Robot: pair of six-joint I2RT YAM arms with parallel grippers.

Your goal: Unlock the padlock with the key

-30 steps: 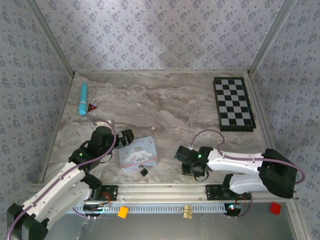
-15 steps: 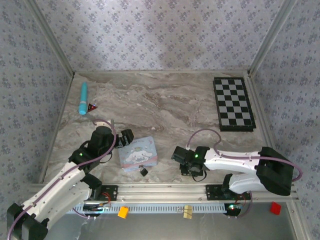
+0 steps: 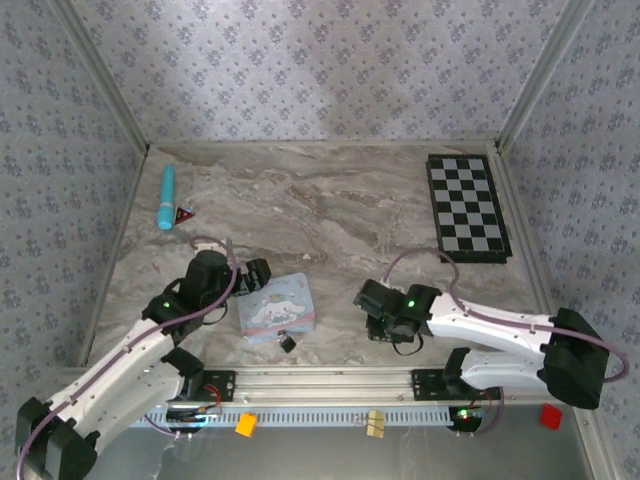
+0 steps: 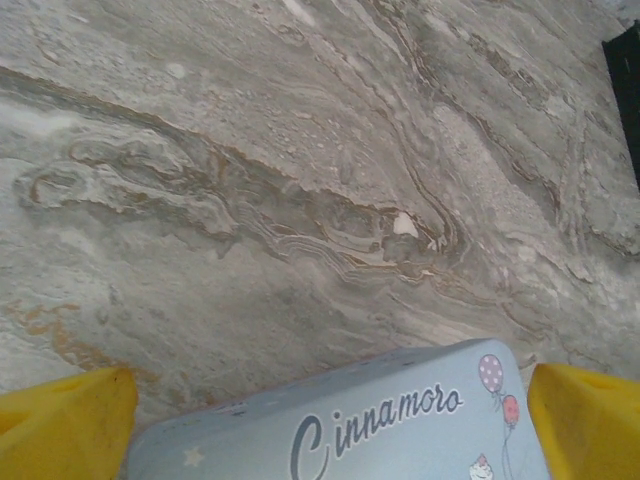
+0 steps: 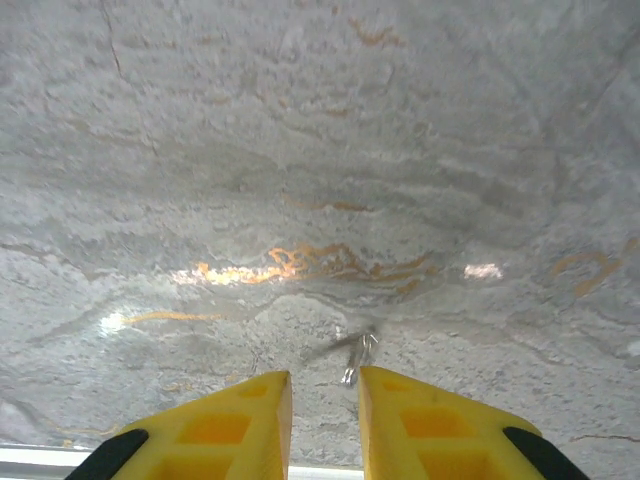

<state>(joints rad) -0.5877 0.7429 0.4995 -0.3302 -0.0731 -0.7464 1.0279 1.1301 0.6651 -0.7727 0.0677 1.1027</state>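
Right gripper (image 5: 323,375) — nearly closed (whether gripping, unclear) — at the key (image 5: 352,350); left gripper (image 4: 325,400) gapes astride the tin (image 4: 380,425).

Left wrist cam chops the light-blue tin (image 4: 400,430) off at the bottom edge. On the right wrist cam, a tiny silvery thing (image 5: 355,352) sits at the right gripper (image 5: 322,380) tips, too blurry to tell if it's pinched. From the top, the padlock (image 3: 288,343) is just a black speck.

We look down on a marble-patterned tabletop (image 3: 330,205) — boxed in by floral-papered walls (image 3: 320,70) and pale metal corner posts (image 3: 100,85).
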